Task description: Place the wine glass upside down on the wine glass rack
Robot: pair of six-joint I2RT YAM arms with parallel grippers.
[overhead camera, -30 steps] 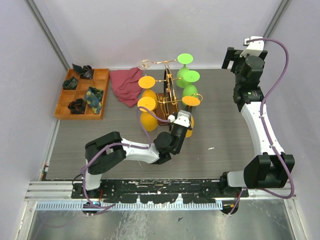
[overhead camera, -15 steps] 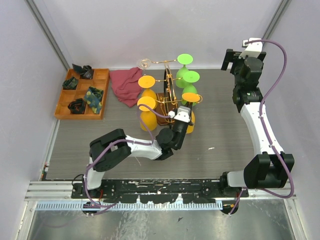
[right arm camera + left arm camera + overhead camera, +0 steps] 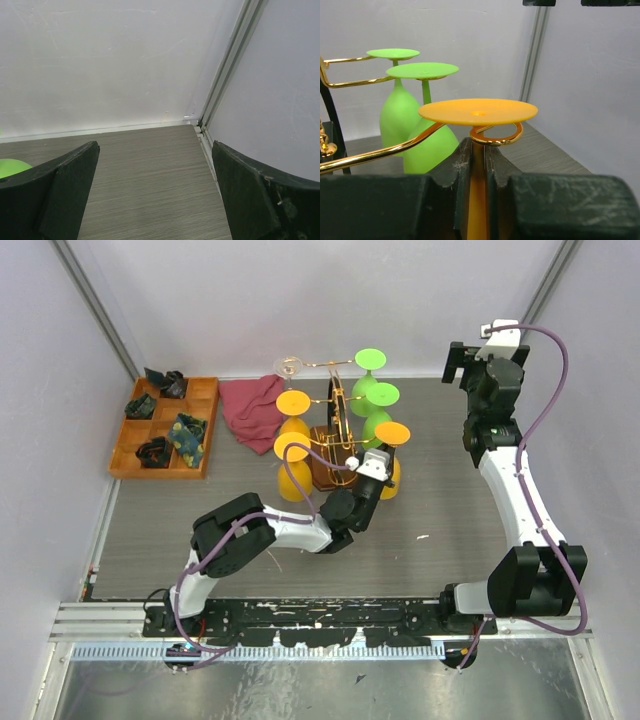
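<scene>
The wine glass rack point(image 3: 339, 418) is gold wire on a dark brown base point(image 3: 325, 472), mid-table. My left gripper point(image 3: 372, 470) is shut on the stem of an upside-down orange wine glass point(image 3: 392, 433). In the left wrist view the stem point(image 3: 478, 190) runs between my closed fingers point(image 3: 451, 172). Its flat foot point(image 3: 478, 111) sits just above the curled gold loop point(image 3: 496, 137) at the end of a rack arm, and the stem passes through that loop. The bowl is hidden below. My right gripper point(image 3: 466, 358) is open and empty, held high at the back right, as the right wrist view point(image 3: 155, 172) shows.
Two orange glasses point(image 3: 292, 447), green glasses point(image 3: 381, 393) and a clear glass point(image 3: 289, 367) hang on the rack. A maroon cloth point(image 3: 252, 410) and a wooden tray point(image 3: 198, 390) of dark items lie at the back left. Enclosure walls stand close around.
My left gripper has carried the orange glass back and to the right, bringing its foot over the rack arm's end loop. The right arm has barely moved.
</scene>
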